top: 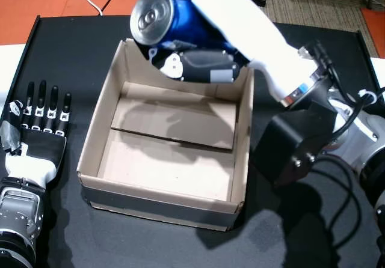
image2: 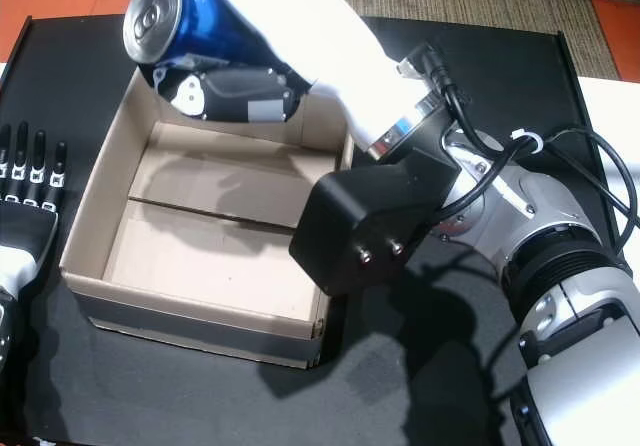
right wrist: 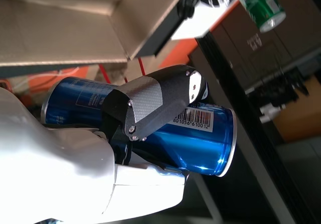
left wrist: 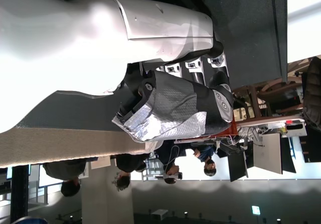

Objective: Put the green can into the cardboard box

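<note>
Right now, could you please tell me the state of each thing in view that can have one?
Cardboard box: open at the top, nothing inside.
Blue can: held tilted on its side above the box's far wall.
Right hand: shut on the blue can.
Left hand: open, flat on the black table, fingers straight.
Green can: seen only in the right wrist view, apart from the right hand; not in the box.

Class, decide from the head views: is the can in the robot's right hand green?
No. The can gripped by the right hand is blue with a silver top.
</note>
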Robot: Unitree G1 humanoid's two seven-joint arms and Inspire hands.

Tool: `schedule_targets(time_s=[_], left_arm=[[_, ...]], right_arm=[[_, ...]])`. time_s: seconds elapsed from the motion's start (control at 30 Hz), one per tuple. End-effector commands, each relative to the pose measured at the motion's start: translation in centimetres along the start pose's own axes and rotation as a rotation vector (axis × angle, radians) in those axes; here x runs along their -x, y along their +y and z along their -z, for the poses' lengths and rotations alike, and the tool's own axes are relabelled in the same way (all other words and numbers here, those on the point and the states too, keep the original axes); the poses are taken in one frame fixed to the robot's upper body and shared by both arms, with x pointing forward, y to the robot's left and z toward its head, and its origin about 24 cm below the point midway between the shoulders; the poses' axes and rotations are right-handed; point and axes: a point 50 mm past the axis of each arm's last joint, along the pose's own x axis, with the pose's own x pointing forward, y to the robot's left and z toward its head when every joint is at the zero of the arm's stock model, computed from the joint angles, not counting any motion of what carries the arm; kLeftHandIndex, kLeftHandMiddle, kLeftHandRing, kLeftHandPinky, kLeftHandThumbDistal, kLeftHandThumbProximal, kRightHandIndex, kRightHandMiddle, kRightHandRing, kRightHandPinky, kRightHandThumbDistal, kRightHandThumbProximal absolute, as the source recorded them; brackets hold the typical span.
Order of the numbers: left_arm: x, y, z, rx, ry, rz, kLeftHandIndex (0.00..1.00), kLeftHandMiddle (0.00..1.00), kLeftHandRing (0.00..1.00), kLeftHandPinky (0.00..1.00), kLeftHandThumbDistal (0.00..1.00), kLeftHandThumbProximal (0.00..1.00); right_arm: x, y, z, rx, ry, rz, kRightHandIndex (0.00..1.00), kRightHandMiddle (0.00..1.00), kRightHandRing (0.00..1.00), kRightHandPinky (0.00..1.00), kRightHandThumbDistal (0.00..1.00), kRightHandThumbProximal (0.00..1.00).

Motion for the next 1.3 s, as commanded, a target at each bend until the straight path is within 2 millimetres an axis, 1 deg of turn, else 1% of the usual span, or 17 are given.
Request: schedule_targets(time_s=[0.0, 0.13, 0.23, 0.27, 0.37, 0.53, 0.63, 0.7, 0.83, 0.87, 0.93, 1.0, 1.03, 1.13, 1.2, 1.23, 1.27], left_arm=[[1.8, 3.8, 2.0, 0.01, 0.075, -0.156, 0.57, 0.53, 0.61, 0.73, 0.0, 0.48], [1.9, 3.9, 2.1, 0.016, 0.078, -0.148, 0.58, 0.53, 0.61, 0.75, 0.0, 0.48], [1.9, 3.8, 2.2, 0.011, 0.081, -0.144, 0.58, 0.54, 0.63, 0.77, 0.0, 0.5], [1.9, 3.8, 2.2, 0.011, 0.081, -0.141, 0.58, 0.55, 0.63, 0.76, 0.0, 0.5], [1.9, 3.8, 2.3, 0.006, 0.083, -0.144, 0.55, 0.53, 0.61, 0.75, 0.0, 0.51], [2.0, 3.9, 2.5, 0.001, 0.088, -0.138, 0.55, 0.53, 0.62, 0.74, 0.0, 0.48], [2.0, 3.9, 2.5, 0.009, 0.087, -0.135, 0.55, 0.54, 0.63, 0.74, 0.0, 0.48], [2.0, 3.9, 2.6, 0.011, 0.088, -0.135, 0.56, 0.54, 0.63, 0.75, 0.0, 0.48], [2.0, 3.9, 2.8, 0.015, 0.092, -0.13, 0.52, 0.51, 0.62, 0.72, 0.0, 0.46], [2.0, 3.9, 2.9, 0.016, 0.092, -0.128, 0.52, 0.51, 0.62, 0.73, 0.0, 0.46], [2.0, 3.9, 3.0, 0.019, 0.092, -0.126, 0.53, 0.52, 0.64, 0.77, 0.0, 0.47], [2.0, 3.9, 3.0, 0.019, 0.091, -0.126, 0.53, 0.52, 0.64, 0.77, 0.0, 0.48], [2.0, 3.9, 3.0, 0.021, 0.091, -0.126, 0.53, 0.53, 0.65, 0.77, 0.0, 0.48], [2.0, 3.9, 3.0, 0.027, 0.09, -0.126, 0.51, 0.51, 0.62, 0.76, 0.0, 0.47], [2.0, 3.9, 3.0, 0.026, 0.091, -0.126, 0.52, 0.52, 0.64, 0.77, 0.0, 0.47], [2.0, 3.9, 3.0, 0.027, 0.092, -0.122, 0.52, 0.53, 0.65, 0.78, 0.0, 0.47], [2.0, 3.9, 3.0, 0.026, 0.094, -0.119, 0.51, 0.52, 0.65, 0.77, 0.0, 0.47]], right_arm=[[-0.3, -0.9, 0.1, 0.006, 0.003, 0.013, 0.0, 0.01, 0.02, 0.07, 0.3, 0.3], [-0.1, -0.4, 0.4, -0.008, 0.033, -0.023, 0.0, 0.01, 0.03, 0.11, 0.3, 0.25], [-0.1, 0.0, 0.5, -0.022, 0.048, -0.038, 0.0, 0.0, 0.01, 0.11, 0.3, 0.25], [-0.1, 0.1, 0.5, -0.029, 0.053, -0.043, 0.0, 0.0, 0.01, 0.11, 0.3, 0.24], [-0.2, 0.6, 0.5, -0.064, 0.075, -0.066, 0.0, 0.0, 0.0, 0.12, 0.29, 0.21], [-0.3, 1.5, 0.6, -0.127, 0.116, -0.093, 0.0, 0.0, 0.01, 0.13, 0.25, 0.24], [-0.4, 2.2, 0.6, -0.135, 0.138, -0.113, 0.0, 0.0, 0.01, 0.1, 0.23, 0.22], [-0.4, 2.6, 0.6, -0.132, 0.151, -0.127, 0.0, 0.01, 0.01, 0.08, 0.22, 0.24], [-0.5, 3.5, 0.6, -0.131, 0.168, -0.164, 0.0, 0.0, 0.0, 0.08, 0.25, 0.29], [-0.5, 3.7, 0.5, -0.137, 0.173, -0.174, 0.0, 0.0, 0.0, 0.07, 0.25, 0.32], [-0.4, 4.1, 0.5, -0.146, 0.18, -0.186, 0.0, 0.0, 0.0, 0.06, 0.26, 0.34], [-0.3, 4.4, 0.4, -0.152, 0.181, -0.193, 0.0, 0.0, 0.0, 0.04, 0.26, 0.35], [-0.3, 4.6, 0.4, -0.15, 0.183, -0.198, 0.0, 0.0, 0.0, 0.03, 0.27, 0.37], [-0.3, 4.6, 0.6, -0.118, 0.195, -0.233, 0.0, 0.02, 0.02, 0.03, 0.32, 0.42], [-0.3, 4.4, 0.9, -0.086, 0.205, -0.289, 0.07, 0.07, 0.06, 0.09, 0.29, 0.47], [-0.3, 4.3, 1.0, -0.076, 0.21, -0.323, 0.07, 0.07, 0.06, 0.1, 0.26, 0.49], [-0.4, 4.3, 1.0, -0.068, 0.213, -0.357, 0.06, 0.06, 0.06, 0.11, 0.24, 0.46]])
